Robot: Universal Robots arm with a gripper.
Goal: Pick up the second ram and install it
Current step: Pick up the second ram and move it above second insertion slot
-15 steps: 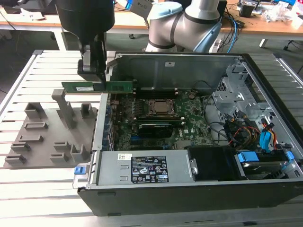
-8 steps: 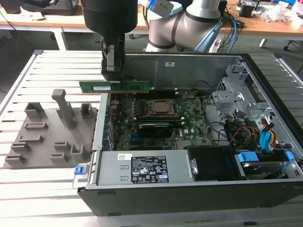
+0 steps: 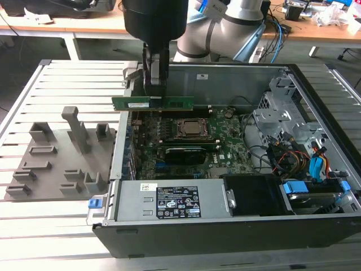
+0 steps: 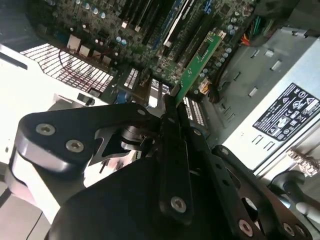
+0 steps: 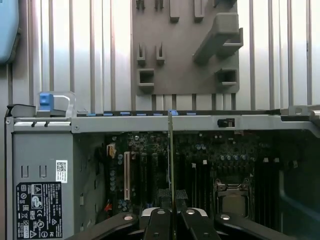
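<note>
The second ram [image 3: 131, 104] is a long green stick held level above the far-left part of the motherboard [image 3: 228, 148] inside the open computer case [image 3: 225, 237]. My gripper [image 3: 156, 96] comes down from above and is shut on the stick's middle. In the second wrist view the ram [image 4: 201, 57] sticks out from between the black fingers [image 4: 172, 130] toward the board's slots. The first wrist view shows the ram [image 5: 171, 160] edge-on as a thin line over the dark memory slots, with my gripper [image 5: 172, 202] shut on it.
A CPU socket [image 3: 192, 129] and a black card [image 3: 183, 153] sit on the board below the stick. A grey power supply [image 3: 175, 200] fills the case's near side, and cables and drive bays [image 3: 304, 152] crowd the exterior view's right. A grey holder plate [image 3: 56, 161] lies left of the case.
</note>
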